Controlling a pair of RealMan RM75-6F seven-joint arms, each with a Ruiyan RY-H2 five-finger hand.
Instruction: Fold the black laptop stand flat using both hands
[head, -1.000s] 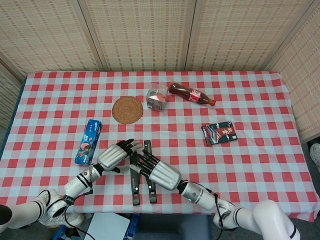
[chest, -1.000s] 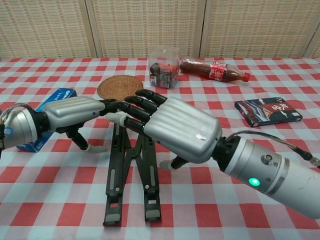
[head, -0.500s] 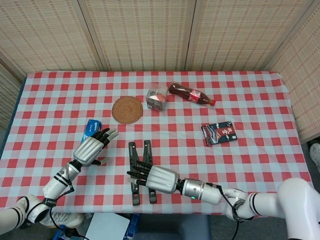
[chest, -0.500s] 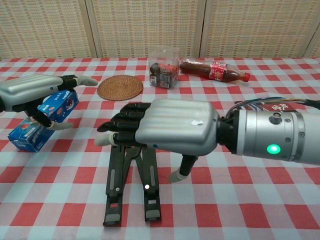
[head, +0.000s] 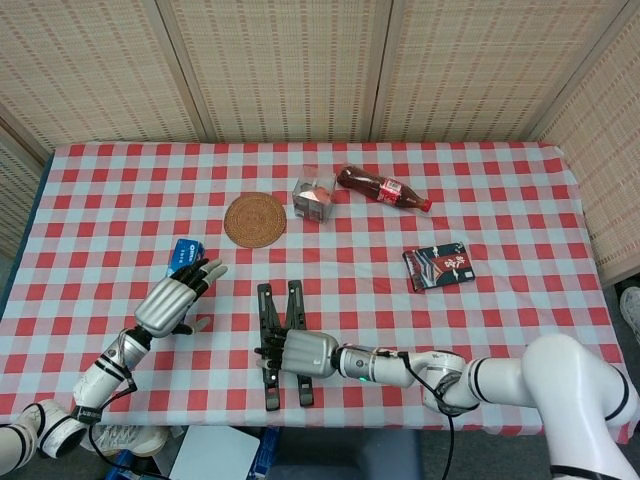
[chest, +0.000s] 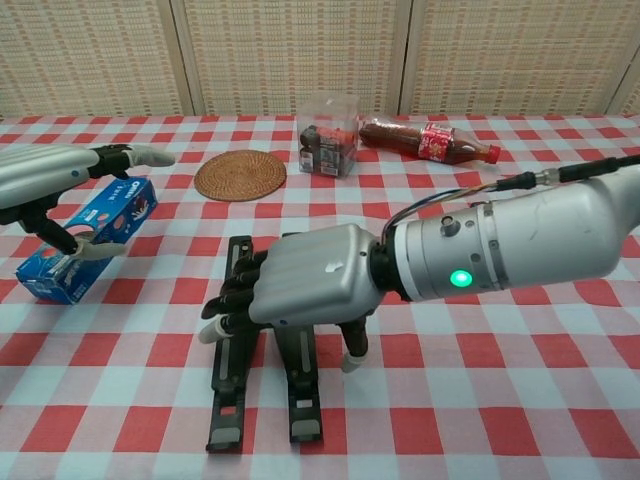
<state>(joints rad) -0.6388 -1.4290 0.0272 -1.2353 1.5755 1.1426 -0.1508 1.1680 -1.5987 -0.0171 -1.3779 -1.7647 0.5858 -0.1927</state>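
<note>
Fingers (chest: 232, 296) of right hand (chest: 300, 290) are curled down over the black laptop stand (head: 282, 345), tips on or just above its left bar; whether they actually grip cannot be told from either view. Thumb points down at the stand's right side, tip near the tabletop (head: 500, 330). Right hand covers the stand's mid section; forearm runs off toward 3 o'clock, green LED lit on the wrist housing.

Left hand (head: 172, 300) is off the stand, well apart at approx. 9 o'clock from it. Fingers (head: 200, 273) are extended and slightly spread, holding nothing, raised above the tabletop. In chest view the hand hangs over the blue snack box (chest: 85, 239), thumb pointing down toward the box; contact not confirmed.

Stand lies low on the tabletop near the front edge, at 6 o'clock of the scene, its two black bars close together and approx. parallel, running 12 to 6 o'clock.

Other items, w/ ref. to stand:
- Woven round coaster (head: 254, 220): 11 o'clock, well apart.
- Clear plastic box (head: 314, 198) w/ dark contents: 12 o'clock, just beside the coaster's right.
- Cola bottle (head: 384, 188): lying on its side, 1 o'clock, just right of the clear box.
- Dark packet (head: 438, 266) w/ red and white print: 2 o'clock, lying flat.

Tabletop is covered w/ red-and-white check cloth.
</note>
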